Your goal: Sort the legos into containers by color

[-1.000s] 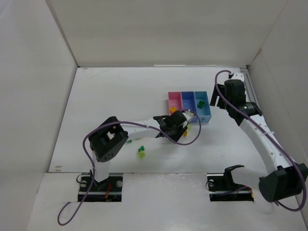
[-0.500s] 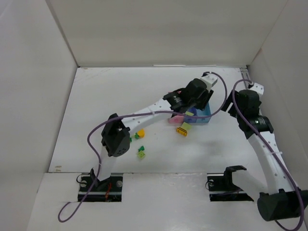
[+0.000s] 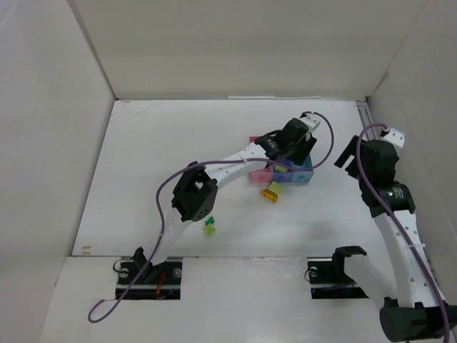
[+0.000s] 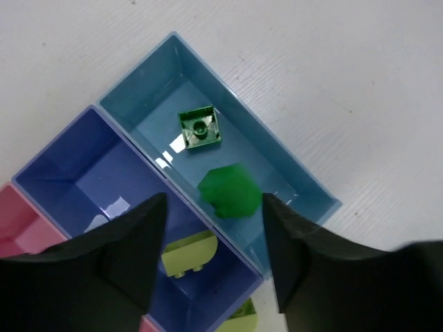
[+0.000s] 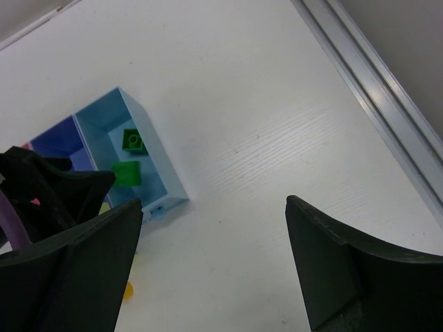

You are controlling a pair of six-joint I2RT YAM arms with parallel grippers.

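Note:
My left gripper (image 3: 291, 158) hangs open over the row of containers. In the left wrist view, its fingers (image 4: 131, 249) straddle the wall between the blue-purple bin (image 4: 76, 173) and the light blue bin (image 4: 291, 173). A blurred dark green lego (image 4: 230, 191) is loose between the jaws over the light blue bin. Another dark green lego (image 4: 199, 128) lies in that bin. A pale yellow-green lego (image 4: 188, 254) lies in the blue-purple bin. The pink bin (image 3: 258, 176) is partly hidden. My right gripper (image 3: 345, 154) is open and empty, right of the bins (image 5: 131, 159).
An orange-yellow lego (image 3: 270, 194) lies on the table just in front of the bins. A yellow-green lego (image 3: 209, 229) lies by the left arm's elbow. A metal rail (image 5: 374, 104) runs along the table's right edge. White walls enclose the table.
My left gripper rose from the table in front of the bins to over them, and now stands open with the green lego loose. My right arm drew back to the right.

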